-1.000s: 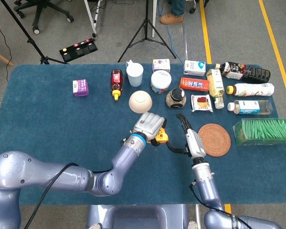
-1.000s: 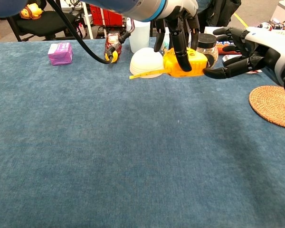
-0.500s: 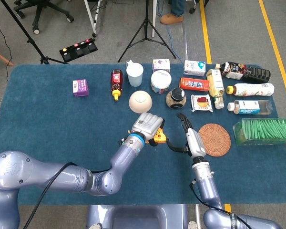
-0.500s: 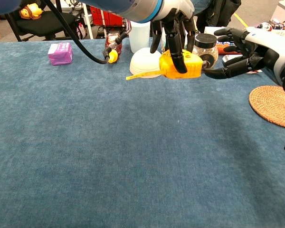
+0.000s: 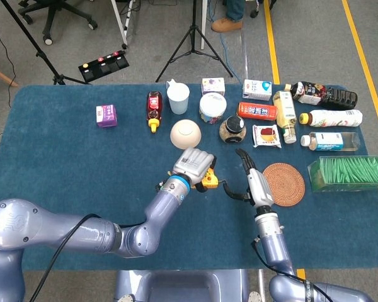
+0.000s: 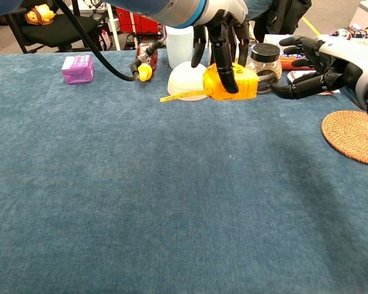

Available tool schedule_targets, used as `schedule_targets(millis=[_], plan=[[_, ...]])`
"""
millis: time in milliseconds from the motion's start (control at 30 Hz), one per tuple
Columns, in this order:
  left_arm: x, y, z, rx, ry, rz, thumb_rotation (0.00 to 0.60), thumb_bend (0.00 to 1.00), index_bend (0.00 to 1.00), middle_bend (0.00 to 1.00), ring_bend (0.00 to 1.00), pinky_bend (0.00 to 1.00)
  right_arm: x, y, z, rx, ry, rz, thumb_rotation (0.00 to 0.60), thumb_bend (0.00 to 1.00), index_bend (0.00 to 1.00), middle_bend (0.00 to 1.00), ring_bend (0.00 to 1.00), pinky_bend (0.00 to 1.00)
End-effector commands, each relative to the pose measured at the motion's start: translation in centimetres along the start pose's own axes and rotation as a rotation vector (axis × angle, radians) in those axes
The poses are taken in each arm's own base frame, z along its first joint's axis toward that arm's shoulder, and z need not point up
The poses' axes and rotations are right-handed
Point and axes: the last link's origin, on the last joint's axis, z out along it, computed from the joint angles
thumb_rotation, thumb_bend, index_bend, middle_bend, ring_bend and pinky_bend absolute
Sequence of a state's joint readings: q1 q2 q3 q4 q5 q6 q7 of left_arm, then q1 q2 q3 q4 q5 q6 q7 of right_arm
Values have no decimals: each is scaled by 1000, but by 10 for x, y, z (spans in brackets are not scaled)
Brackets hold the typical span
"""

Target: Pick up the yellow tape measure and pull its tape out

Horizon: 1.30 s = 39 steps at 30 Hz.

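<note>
The left hand (image 6: 224, 27) grips the yellow tape measure (image 6: 232, 82) from above, holding it clear of the blue table (image 6: 172, 196) just in front of the white bowl (image 6: 187, 79). A short length of tape (image 6: 181, 95) pokes out toward 9 o'clock, probably the end to be drawn. At 3 o'clock the right hand (image 6: 322, 64) holds nothing, fingers spread wide, seemingly ready to take the tape.
</note>
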<state>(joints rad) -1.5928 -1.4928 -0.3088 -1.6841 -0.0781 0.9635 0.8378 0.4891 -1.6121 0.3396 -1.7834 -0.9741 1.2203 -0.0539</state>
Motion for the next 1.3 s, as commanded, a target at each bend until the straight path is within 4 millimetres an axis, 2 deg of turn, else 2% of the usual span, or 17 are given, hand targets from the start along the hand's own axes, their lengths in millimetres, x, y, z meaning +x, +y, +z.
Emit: schedule_targets(millis=[33,300,367,567,867,1300], plan=[[0,-1,0,2,0,1,600,357,631,450,440,555,0,0,0,-1,2,-1,600,630,0,47,64,131],[0,-4,0,6,-3,3,600,357,631,450,440,555,0,0,1,-1,6,-4,600,646,39,54,71,131],[0,-4,0,7,-3,1,600,357,631,450,440,555,0,1,1,0,3,-7,600,651,74,59,74,131],[-1,-4,1,7,-5,5,600,357,631,450,440,555,-1,0,1,8,6,-13,600,668,270,99,96,135],[-3,-4,2,15,-13,17,600,357,632,449,440,555,0,1,0,6,7,-7,600,703,450,192,136,162],[-5,-4,3,28,-20,44,600,357,631,449,440,555,1,2,1,-8,12,8,600,738,614,316,219,212]])
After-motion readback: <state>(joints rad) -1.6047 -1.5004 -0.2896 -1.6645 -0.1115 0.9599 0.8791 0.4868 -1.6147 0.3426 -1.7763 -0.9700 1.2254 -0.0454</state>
